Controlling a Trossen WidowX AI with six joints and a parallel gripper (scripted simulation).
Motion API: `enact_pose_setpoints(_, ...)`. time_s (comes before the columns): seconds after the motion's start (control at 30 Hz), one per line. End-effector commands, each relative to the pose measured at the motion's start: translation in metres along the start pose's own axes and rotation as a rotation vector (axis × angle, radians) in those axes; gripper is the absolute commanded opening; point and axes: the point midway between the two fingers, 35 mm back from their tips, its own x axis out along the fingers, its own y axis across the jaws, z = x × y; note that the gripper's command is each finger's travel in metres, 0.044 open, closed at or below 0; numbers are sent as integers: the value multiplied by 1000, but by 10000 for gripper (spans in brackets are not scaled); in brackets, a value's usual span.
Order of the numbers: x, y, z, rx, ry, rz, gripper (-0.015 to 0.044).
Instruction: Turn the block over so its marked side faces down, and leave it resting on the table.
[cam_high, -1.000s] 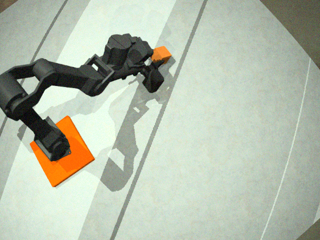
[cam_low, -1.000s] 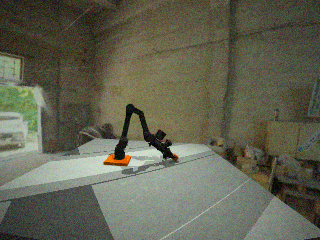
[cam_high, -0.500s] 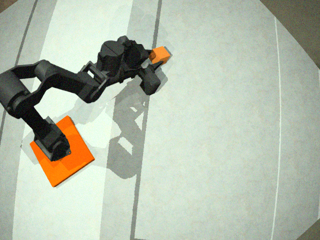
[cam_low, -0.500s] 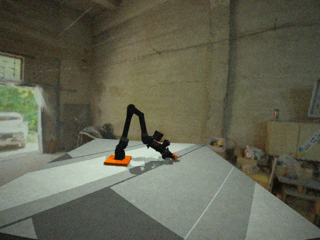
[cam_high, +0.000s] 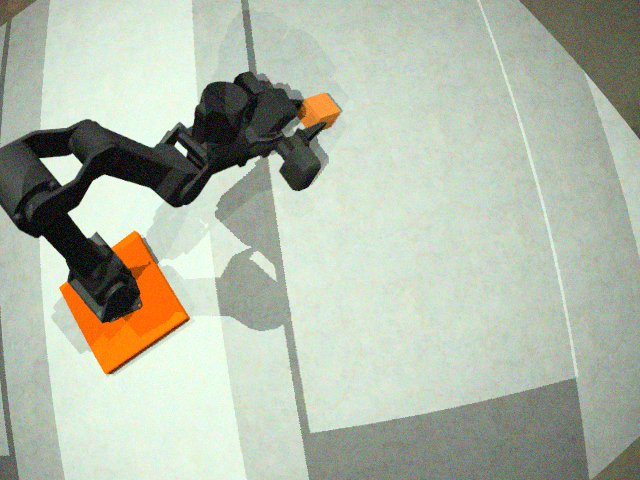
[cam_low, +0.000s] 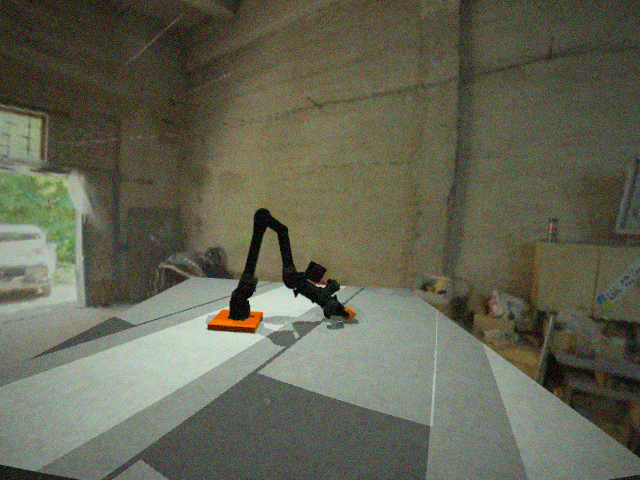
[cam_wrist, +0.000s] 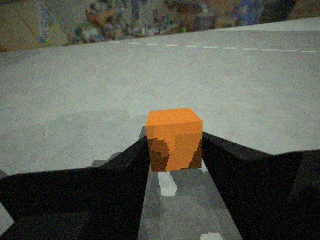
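Note:
The orange block (cam_high: 321, 106) (cam_low: 351, 313) (cam_wrist: 174, 117) is between the two fingertips of my gripper (cam_high: 312, 116) (cam_wrist: 172, 138). The fingers touch it on opposite sides in the wrist view, so the gripper is shut on the block. The arm slopes down and outward, and the block is tilted, low at the table (cam_high: 413, 232) (cam_low: 351, 372). Whether its lower edge touches the table cannot be told. No mark shows on the faces in view; the underside and the gripped sides are hidden.
The arm's orange base plate (cam_high: 155, 315) (cam_low: 232, 325) is at the left in the top and exterior views. The table has pale and dark grey bands and a thin white line. Dark shadows of the arm lie between the base and the block.

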Motion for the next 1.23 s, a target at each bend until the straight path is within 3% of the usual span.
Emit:
enact_pose_setpoints(0.0, 0, 0, 1, -4, -4, -4, 236)
enact_pose_setpoints(0.27, 0, 0, 1, -4, -4, -4, 440)
enact_pose_setpoints(1.2, 0, 0, 1, -4, -4, -4, 440)
